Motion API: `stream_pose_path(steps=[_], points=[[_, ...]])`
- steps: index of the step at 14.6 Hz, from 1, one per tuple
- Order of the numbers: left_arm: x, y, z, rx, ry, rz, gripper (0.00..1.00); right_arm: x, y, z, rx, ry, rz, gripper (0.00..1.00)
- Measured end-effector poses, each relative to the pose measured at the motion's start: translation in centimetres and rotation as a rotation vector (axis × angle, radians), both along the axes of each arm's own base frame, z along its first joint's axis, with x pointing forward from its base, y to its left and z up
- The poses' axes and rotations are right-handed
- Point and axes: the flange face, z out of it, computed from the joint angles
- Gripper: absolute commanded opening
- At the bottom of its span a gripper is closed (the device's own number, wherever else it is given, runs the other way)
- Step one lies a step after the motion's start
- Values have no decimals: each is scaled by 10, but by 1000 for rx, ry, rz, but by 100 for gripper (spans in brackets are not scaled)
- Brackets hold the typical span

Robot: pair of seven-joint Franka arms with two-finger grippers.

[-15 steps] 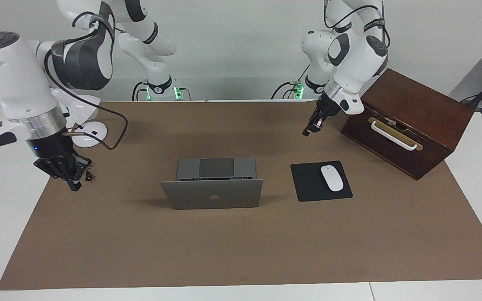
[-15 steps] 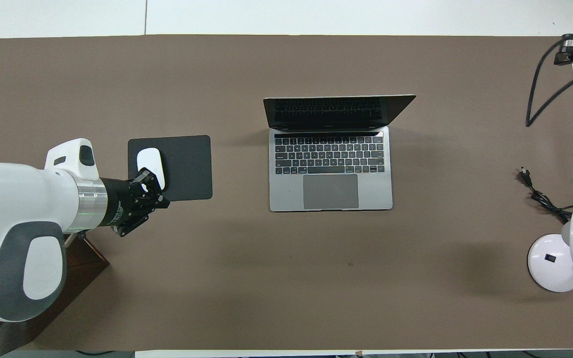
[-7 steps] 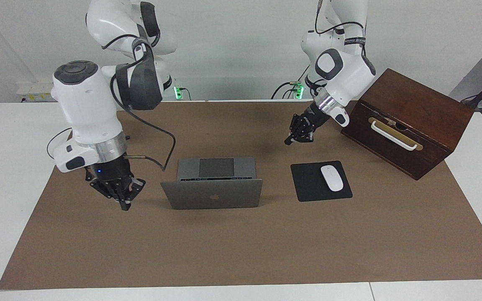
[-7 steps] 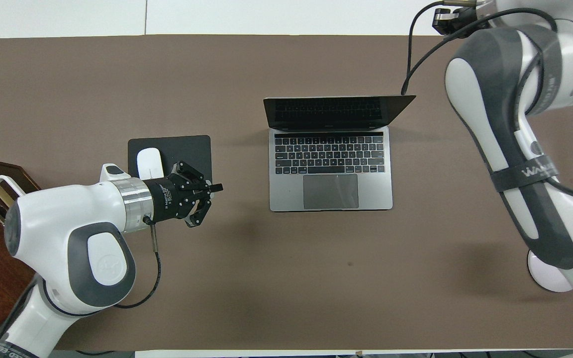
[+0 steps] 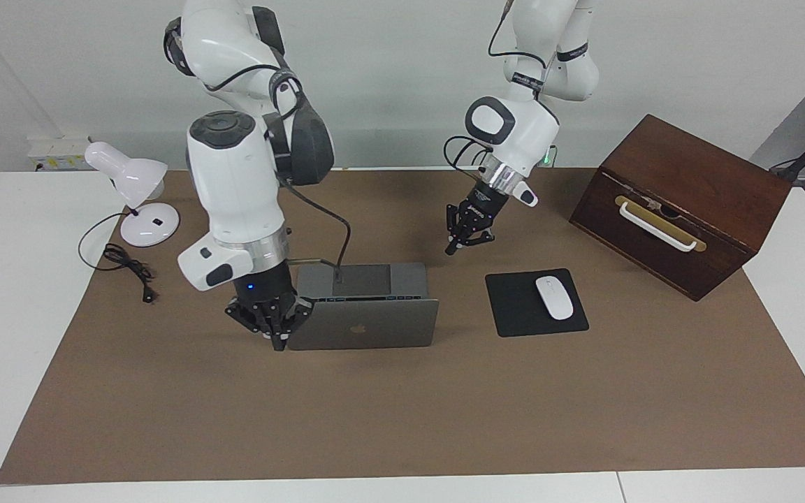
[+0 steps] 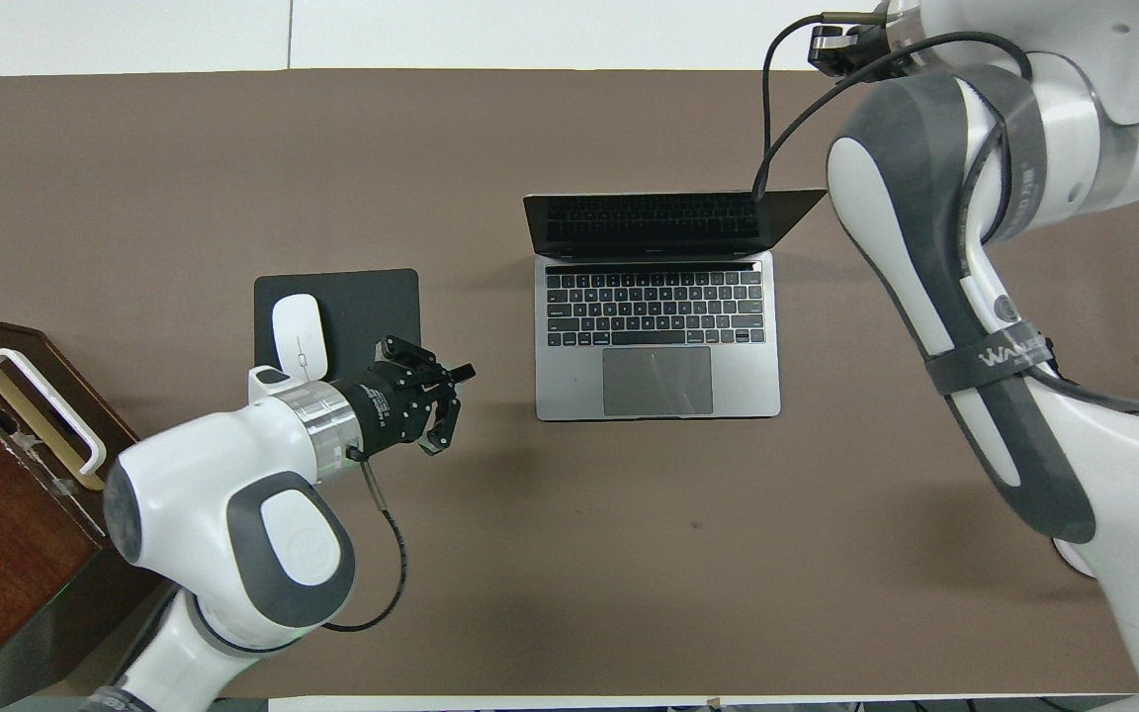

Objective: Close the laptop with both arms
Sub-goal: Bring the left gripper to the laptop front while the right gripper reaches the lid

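1. Over the last second the right gripper [image 5: 277,340] has swung in from the surface's [image 5: 388,412] right-arm end to the lid's corner at that end; contact cannot be confirmed.
2. The left gripper [image 5: 453,248] has come from near the mouse to hang over bare surface between laptop [image 5: 360,325] and pad [image 5: 535,304].
3. Both grippers are closed and empty, fingertips together.
4. The laptop sits mid-surface, lid still up, screen facing the robots; it has not moved.
5. My reading: the approach is nearly done on the right, half done on the left; closed fingertips suit pushing the lid down.
6. Count: one laptop, one pad carrying one mouse [image 5: 554,297], one box with one handle, one lamp [image 5: 133,192] with its cord, two arms.
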Motion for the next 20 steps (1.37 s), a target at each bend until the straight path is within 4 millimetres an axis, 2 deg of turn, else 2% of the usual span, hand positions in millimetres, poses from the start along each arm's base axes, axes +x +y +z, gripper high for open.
stream_pose_path(steps=[4, 6, 8, 10, 13, 20], points=[[3, -4, -15, -48, 60, 89, 0, -18, 59, -3, 5, 4, 63, 0], [-1, -22, -22, -36, 65, 91, 0, -23, 73, -4, 7, 5, 73, 0], [-8, -45, -34, -12, 73, 80, 0, -22, 69, -4, 6, 5, 67, 0], [-1, -58, -43, 0, 72, 96, 0, -19, 64, -8, 3, 9, 59, 0], [10, -62, -52, 6, 75, 121, 0, -18, 62, -15, -1, 20, 56, 0], [10, -68, -63, 17, 86, 120, 0, -20, 64, -37, -12, 63, 61, 0]])
